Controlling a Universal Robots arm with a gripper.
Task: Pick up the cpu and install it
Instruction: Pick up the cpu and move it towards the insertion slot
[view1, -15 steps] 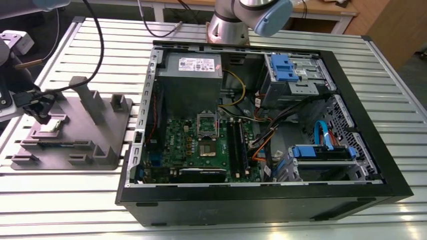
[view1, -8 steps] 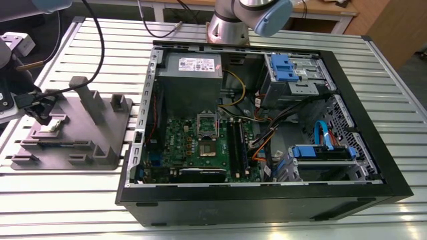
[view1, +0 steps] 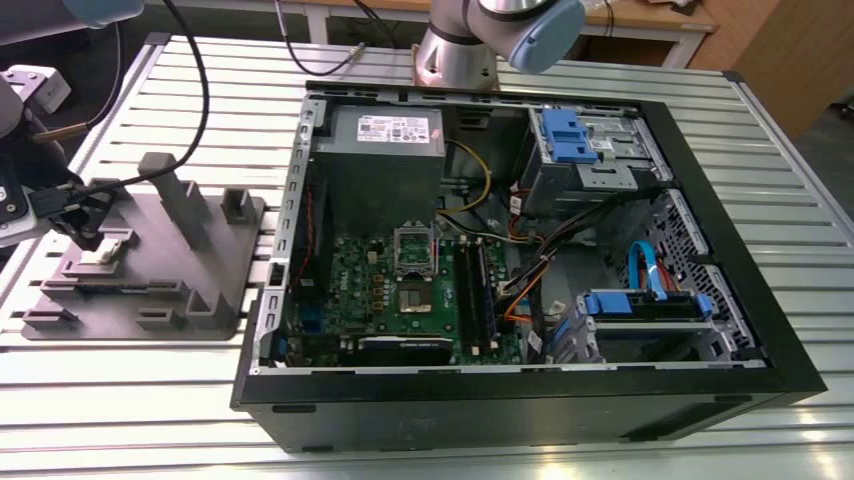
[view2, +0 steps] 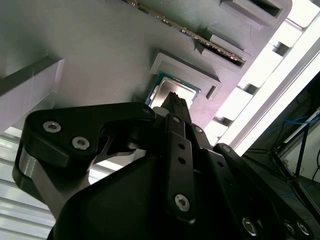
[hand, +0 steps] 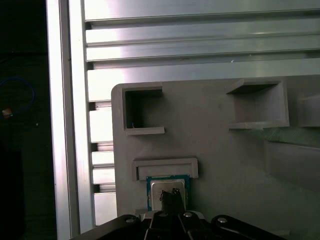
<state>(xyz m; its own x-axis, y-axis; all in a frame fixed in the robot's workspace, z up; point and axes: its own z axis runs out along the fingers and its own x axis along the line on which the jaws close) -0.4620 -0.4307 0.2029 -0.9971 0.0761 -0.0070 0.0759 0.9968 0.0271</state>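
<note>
Hand (hand: 172, 196): fingertips pressed together, or all but, into one narrow dark tip. It held nothing. In both wrist views the tip stood over the middle of the cpu (hand: 156, 188), and the two fingers together were narrower than the chip. Could not tell whether the tip touched the metal top or hung just clear of it.

Cpu: straight ahead of the fingertips along the hand's own axis, with no offset to either side that I could make out. It lay flat, silver top up, with a thin green edge showing round it. It was seated in a shallow square pocket of the grey fixture (hand: 215, 145), up against a raised lip. The chip is square, so it had no long axis to line up with, and its edges ran parallel to the pocket walls.

Exterior view: the fixture sat on the slatted metal surface (view1: 774, 200) at the exterior view's left, with the hand above its left side. The open computer case (view1: 507, 405) lay well apart toward the exterior view's right. Its green motherboard (view1: 354, 275) faced up, with the dark socket (view1: 414, 255) near the board's middle. I judged the chip not yet lifted.
</note>
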